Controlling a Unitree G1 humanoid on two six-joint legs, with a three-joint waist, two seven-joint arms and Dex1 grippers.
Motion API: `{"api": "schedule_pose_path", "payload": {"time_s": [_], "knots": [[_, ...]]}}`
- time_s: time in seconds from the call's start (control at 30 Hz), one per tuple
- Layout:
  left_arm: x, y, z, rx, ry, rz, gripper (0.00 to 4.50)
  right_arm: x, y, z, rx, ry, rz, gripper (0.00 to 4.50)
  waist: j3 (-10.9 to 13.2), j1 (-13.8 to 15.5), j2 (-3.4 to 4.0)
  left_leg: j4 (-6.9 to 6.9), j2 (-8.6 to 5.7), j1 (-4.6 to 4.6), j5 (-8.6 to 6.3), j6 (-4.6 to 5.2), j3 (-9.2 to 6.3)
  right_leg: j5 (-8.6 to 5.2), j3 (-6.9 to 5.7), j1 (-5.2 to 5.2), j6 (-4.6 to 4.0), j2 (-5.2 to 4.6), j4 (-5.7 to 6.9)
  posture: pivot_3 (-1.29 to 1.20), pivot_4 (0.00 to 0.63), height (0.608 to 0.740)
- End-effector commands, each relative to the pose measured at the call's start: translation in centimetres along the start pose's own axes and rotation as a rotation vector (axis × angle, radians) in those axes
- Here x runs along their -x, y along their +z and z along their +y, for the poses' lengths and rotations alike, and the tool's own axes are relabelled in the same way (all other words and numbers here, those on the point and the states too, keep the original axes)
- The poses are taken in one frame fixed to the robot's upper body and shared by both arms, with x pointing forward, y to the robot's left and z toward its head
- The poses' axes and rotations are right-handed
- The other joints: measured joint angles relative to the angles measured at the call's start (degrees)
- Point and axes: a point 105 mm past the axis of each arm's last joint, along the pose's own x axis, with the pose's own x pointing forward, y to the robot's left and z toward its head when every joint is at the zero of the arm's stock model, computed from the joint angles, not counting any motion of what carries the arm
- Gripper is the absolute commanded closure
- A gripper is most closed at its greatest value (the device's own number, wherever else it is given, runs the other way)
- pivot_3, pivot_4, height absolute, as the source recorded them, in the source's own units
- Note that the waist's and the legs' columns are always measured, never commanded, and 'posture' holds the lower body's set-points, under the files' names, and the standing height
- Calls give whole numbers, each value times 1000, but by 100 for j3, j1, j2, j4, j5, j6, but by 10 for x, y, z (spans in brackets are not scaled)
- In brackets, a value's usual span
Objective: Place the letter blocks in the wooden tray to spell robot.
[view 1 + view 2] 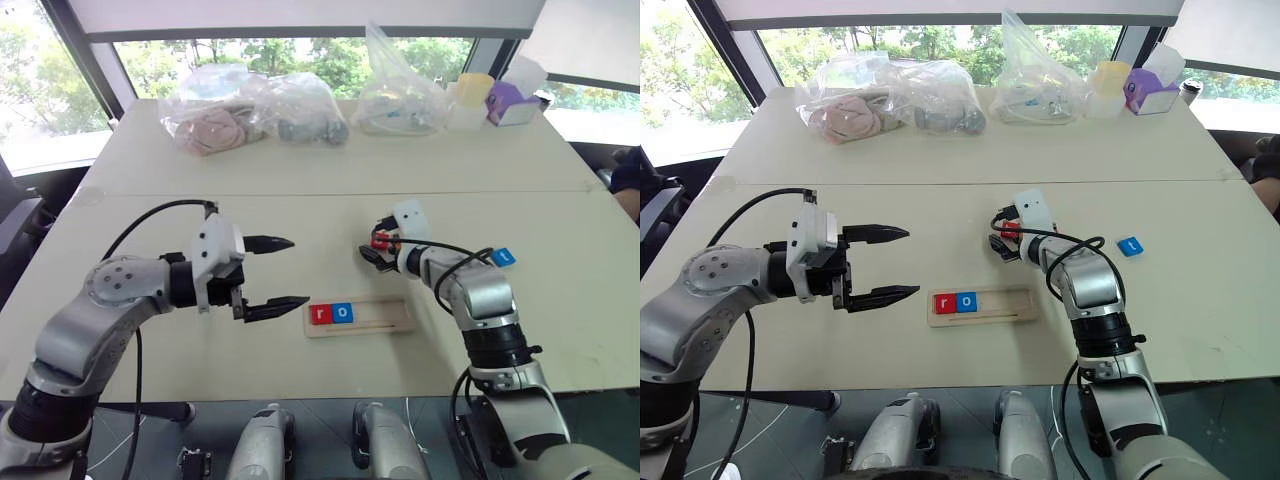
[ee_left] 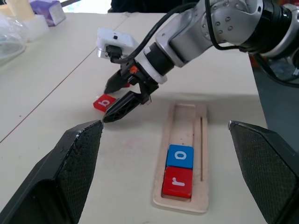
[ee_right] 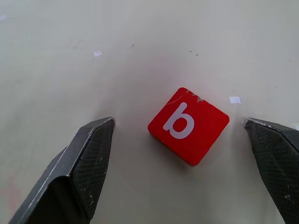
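The tray (image 1: 385, 322) holds r and o at its left end. Right gripper (image 3: 180, 128) hangs wide open, empty, over the red b (image 3: 188, 124). Left gripper (image 1: 275, 272) gapes empty too. Best to square the jaws to b's flat sides, then close.

tray (image 1: 385, 325): red r (image 1: 319, 314), blue o (image 1: 342, 313) | red b (image 3: 188, 125), blue t (image 1: 504, 257): table

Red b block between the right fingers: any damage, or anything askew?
The red b block has a small chip at one top corner and lies turned diagonally between the right gripper fingers, flat on the table.
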Motion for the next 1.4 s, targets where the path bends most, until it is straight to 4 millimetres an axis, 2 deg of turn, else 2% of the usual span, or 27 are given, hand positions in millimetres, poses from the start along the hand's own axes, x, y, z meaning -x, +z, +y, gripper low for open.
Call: {"api": "schedule_pose_path", "payload": {"time_s": [0.03,0.3,0.43,0.53,0.7,0.83,0.97,1.13,1.27,1.4], "knots": [[-3,8,0,-40,1,-18,50,4,-6,2,-89,-66,32,0,0,-3,0,0,0,0,0,0,0,0,0,0,0,0,0,0,150,740],[-6,8,0,-44,-1,-22,50,0,-9,22,-146,-101,68,0,-2,-23,1,0,1,0,0,0,-4,0,-1,0,0,0,0,0,150,740],[-8,9,1,-47,0,-24,50,-3,-11,26,-161,-111,77,0,-4,-96,1,-1,1,0,0,0,-7,-1,-1,1,0,0,0,0,150,740],[-8,9,1,-50,2,-24,0,-6,-9,27,-181,-117,73,836,-4,-126,1,-2,0,1,0,0,-8,-1,-1,1,0,1,1,0,150,740],[-10,9,1,-52,9,-27,0,-12,-3,31,-186,-111,64,3374,-4,-169,0,-3,3,5,0,0,-8,0,-1,2,0,5,2,0,150,740],[-10,9,1,-50,12,-28,0,-9,2,29,-173,-103,54,3374,-4,-205,0,-3,5,10,0,0,-11,0,-1,2,-1,8,6,0,150,740],[-12,9,2,-49,9,-31,0,6,6,19,-152,-102,39,3374,-3,-223,1,-6,6,8,0,0,-15,-1,-1,2,-1,7,5,0,150,740],[-14,8,1,-41,-5,-37,0,51,17,14,-33,-22,-18,3374,2,-139,9,-10,1,-10,0,0,-16,-4,-1,-8,3,3,-3,0,150,740],[-15,5,-2,-31,-25,-37,0,88,3,5,7,-16,15,3374,2,-95,7,-10,1,-11,-1,-1,-17,-5,-2,-10,3,2,-5,0,150,740],[-14,3,-3,-23,-35,-39,0,114,-13,0,31,-20,24,3374,2,-91,7,-10,3,-9,-2,-2,-20,-10,-3,-10,9,0,-6,0,150,740]]}}
